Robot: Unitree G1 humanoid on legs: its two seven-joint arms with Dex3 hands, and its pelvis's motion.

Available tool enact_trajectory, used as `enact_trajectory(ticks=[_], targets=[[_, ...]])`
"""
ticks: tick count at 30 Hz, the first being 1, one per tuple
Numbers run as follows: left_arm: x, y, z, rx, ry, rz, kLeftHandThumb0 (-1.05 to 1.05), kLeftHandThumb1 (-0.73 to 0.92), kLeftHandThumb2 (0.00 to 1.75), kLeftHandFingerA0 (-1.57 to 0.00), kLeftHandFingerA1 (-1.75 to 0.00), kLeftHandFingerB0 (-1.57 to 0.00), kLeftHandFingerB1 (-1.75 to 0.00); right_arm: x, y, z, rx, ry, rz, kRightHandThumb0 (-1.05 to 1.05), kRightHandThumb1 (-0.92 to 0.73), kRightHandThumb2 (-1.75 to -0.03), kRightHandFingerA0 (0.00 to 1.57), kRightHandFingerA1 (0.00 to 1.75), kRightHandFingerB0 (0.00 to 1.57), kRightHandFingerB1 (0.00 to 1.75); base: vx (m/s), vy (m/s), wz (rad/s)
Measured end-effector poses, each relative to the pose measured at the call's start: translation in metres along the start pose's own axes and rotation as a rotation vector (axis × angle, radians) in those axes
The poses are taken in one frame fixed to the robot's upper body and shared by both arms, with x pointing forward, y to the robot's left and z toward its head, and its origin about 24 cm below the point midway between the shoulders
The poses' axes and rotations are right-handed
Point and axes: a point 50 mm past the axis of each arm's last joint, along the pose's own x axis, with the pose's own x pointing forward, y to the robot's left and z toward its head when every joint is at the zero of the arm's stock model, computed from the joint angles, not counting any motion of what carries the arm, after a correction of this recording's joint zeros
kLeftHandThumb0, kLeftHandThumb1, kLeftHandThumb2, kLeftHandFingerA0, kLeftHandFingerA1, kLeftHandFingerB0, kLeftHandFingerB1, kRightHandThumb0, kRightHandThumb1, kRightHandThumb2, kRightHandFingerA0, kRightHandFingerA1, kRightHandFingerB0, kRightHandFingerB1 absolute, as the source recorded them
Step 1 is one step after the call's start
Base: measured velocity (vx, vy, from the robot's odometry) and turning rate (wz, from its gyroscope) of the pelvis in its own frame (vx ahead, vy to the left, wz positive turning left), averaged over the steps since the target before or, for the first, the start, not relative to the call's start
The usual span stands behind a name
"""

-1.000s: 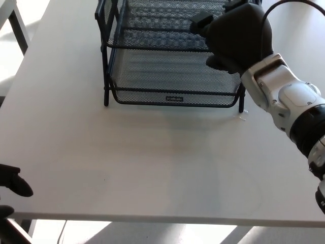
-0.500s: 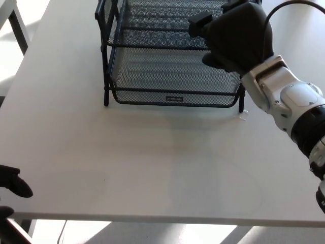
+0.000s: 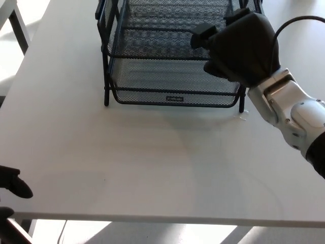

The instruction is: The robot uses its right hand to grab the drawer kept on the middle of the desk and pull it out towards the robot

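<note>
In the head view, a black mesh drawer rack point(image 3: 172, 56) stands on the far middle of the white desk point(image 3: 132, 162). Its lowest drawer point(image 3: 172, 84) sits within the frame, its front rim facing the near side. The right hand point(image 3: 241, 48) hangs over the right part of the rack at the middle tier; whether it grasps the mesh cannot be told. Part of the left hand point(image 3: 12, 183) shows at the near left edge, its state unclear.
</note>
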Motion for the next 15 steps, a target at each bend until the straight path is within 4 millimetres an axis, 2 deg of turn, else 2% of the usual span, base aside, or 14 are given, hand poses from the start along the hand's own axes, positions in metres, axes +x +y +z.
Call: enact_trajectory(ticks=[1, 2, 3, 8, 9, 10, 11, 15], targets=[[0.0, 0.0, 0.0, 0.0, 0.0, 0.0, -0.32, 0.54, 0.57, -0.84, -0.92, -0.81, -0.6, -0.003, -0.001, 0.001, 0.003, -0.006, -0.006, -0.42, -0.51, -0.6, 0.97, 1.66, 0.98, 0.75, 0.0, 0.0, 0.0], [0.0, 0.0, 0.0, 0.0, 0.0, 0.0, -0.32, 0.54, 0.57, -0.84, -0.92, -0.81, -0.6, -0.005, -0.003, 0.003, 0.005, -0.011, -0.014, -0.42, -0.51, -0.6, 0.97, 1.66, 0.98, 0.75, 0.0, 0.0, 0.0], [0.0, 0.0, 0.0, -0.001, 0.0, 0.0, -0.33, 0.54, 0.57, -0.85, -0.93, -0.82, -0.61, -0.008, -0.004, 0.004, 0.01, -0.014, -0.02, -0.37, -0.36, -0.87, 1.27, 1.34, 0.92, 0.86, 0.0, 0.0, 0.0], [0.0, -0.001, -0.001, -0.002, 0.003, -0.001, -0.3, 0.55, 0.57, -0.81, -0.9, -0.81, -0.6, -0.024, -0.013, 0.01, 0.032, -0.033, -0.055, -0.37, -0.38, -0.88, 1.24, 1.33, 0.91, 0.89, 0.0, 0.0, 0.0], [0.0, -0.001, -0.001, -0.002, 0.003, -0.002, -0.3, 0.55, 0.57, -0.82, -0.9, -0.82, -0.6, -0.028, -0.015, 0.011, 0.036, -0.032, -0.061, -0.42, -0.52, -0.56, 0.98, 1.65, 0.97, 0.75, 0.0, 0.0, 0.0], [-0.001, -0.001, -0.001, -0.002, 0.004, -0.002, -0.31, 0.55, 0.56, -0.82, -0.91, -0.81, -0.6, -0.033, -0.016, 0.012, 0.042, -0.028, -0.065, -0.41, -0.49, -0.59, 0.97, 1.66, 0.97, 0.69, 0.0, 0.0, 0.0], [-0.001, -0.001, -0.001, -0.003, 0.006, -0.002, -0.32, 0.55, 0.57, -0.82, -0.91, -0.81, -0.6, -0.037, -0.018, 0.013, 0.049, -0.023, -0.069, -0.42, -0.5, -0.55, 1.0, 1.61, 0.99, 0.66, 0.0, 0.0, 0.0], [-0.002, -0.001, -0.002, -0.003, 0.007, -0.003, -0.31, 0.55, 0.56, -0.83, -0.92, -0.81, -0.61, -0.051, -0.022, 0.015, 0.064, -0.008, -0.077, -0.41, -0.52, -0.56, 0.98, 1.65, 0.98, 0.64, 0.0, 0.0, 0.0]])
